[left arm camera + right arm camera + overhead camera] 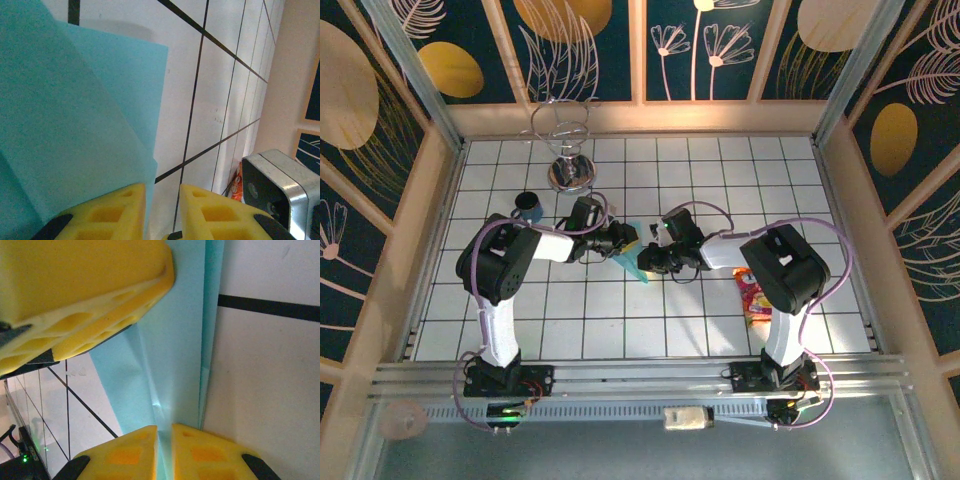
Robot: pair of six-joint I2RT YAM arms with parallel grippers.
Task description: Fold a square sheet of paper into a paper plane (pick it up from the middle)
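A white tiled table (pixel 720 180) with black grid lines is being enclosed by beige rails and by dark-blue wall panels (pixel 470 40) painted with gold discs and pale leaves. A wire metal stand (pixel 563 150) is being shown at the far side. A small dark cup (pixel 528 206) is being shown beside the left arm, and an orange-red snack packet (pixel 752 297) beside the right arm.

At the table's middle, a thin light-blue folded sheet of paper (pixel 638 265) is being flanked by the two claws, which are being pointed at each other.

The right gripper (pixel 655 258) is being pressed almost closed. In its wrist view its tips (pixel 165 429) are being parted by a sliver only. The paper (pixel 175 365) is being pinched in that slit and is running away as a narrow layered strip. One yellow finger (pixel 85 290) of the left claw is being laid over it farther along.

In the left wrist view the paper (pixel 75 125) is being spread down to the inner face of one finger of the left gripper (pixel 161 190) (pixel 618 240). A clear gap is being shown between those fingers. Whether anything is being gripped there cannot be told.
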